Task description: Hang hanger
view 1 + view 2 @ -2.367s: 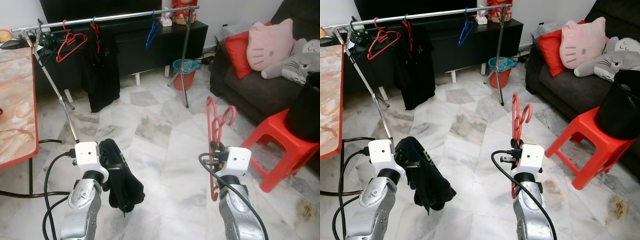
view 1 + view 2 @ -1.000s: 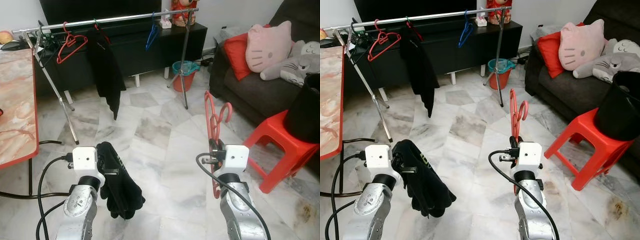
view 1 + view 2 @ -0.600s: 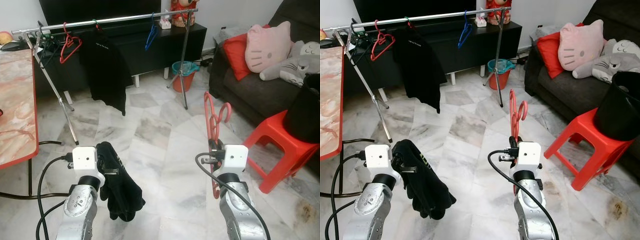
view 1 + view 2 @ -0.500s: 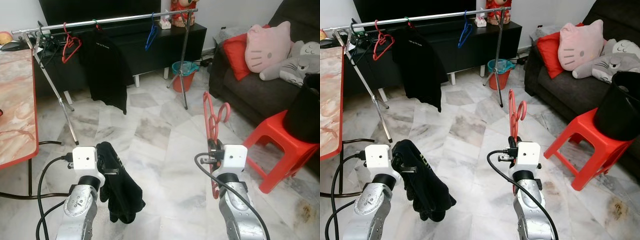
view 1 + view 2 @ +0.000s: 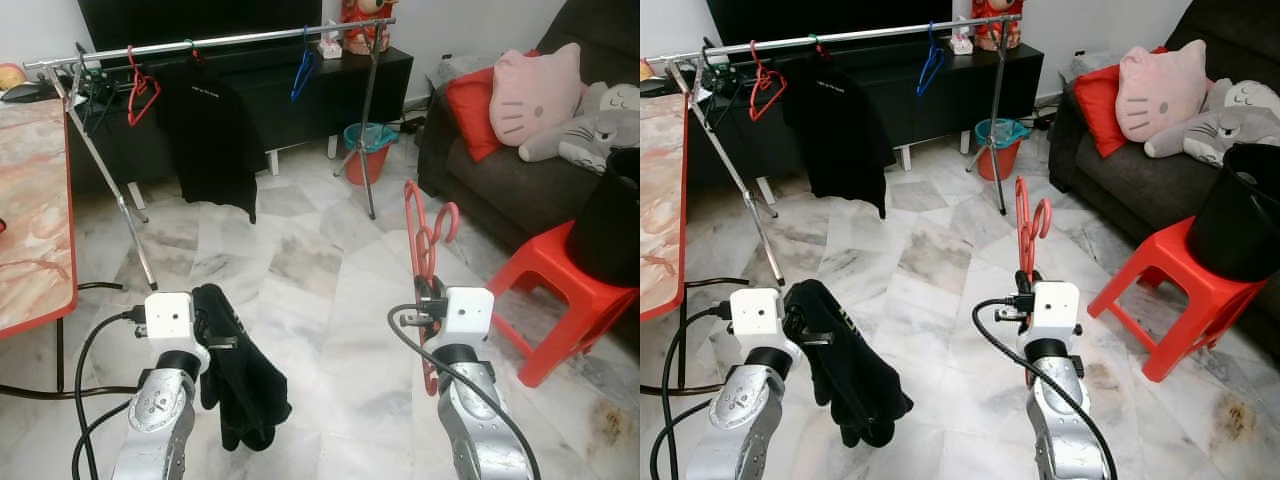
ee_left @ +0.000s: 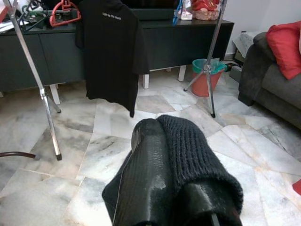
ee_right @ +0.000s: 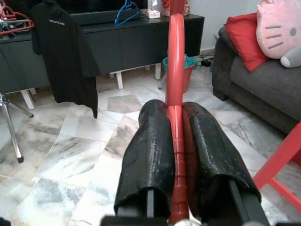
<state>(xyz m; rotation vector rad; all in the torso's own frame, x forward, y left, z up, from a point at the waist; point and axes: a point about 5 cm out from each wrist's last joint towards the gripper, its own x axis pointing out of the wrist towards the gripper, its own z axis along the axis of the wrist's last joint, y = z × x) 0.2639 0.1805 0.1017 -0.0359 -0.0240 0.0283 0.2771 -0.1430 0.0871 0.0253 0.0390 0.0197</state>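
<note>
While the clothes rail point(image 5: 215, 40) spans the back of the room, the marble table point(image 5: 30, 200) sits off its left end. Left gripper point(image 6: 162, 188) is low and well in front of the rail, fingers clamped on a black knit garment point(image 5: 240, 375) that droops below it. On the rail, from its left end: a red hanger point(image 5: 140, 85), a black T-shirt point(image 5: 210, 140) on a hanger, then a blue hanger point(image 5: 303, 65) nearer the right end. Right gripper point(image 7: 176, 155) is also well in front of the rail, below its right end, fingers shut on the stem of another red hanger point(image 5: 425, 235), which stands upright, hook up. Right of the rail: teal-lined bucket point(image 5: 370, 145), red stool point(image 5: 560, 290), dark sofa point(image 5: 520, 160) with cushions.
</note>
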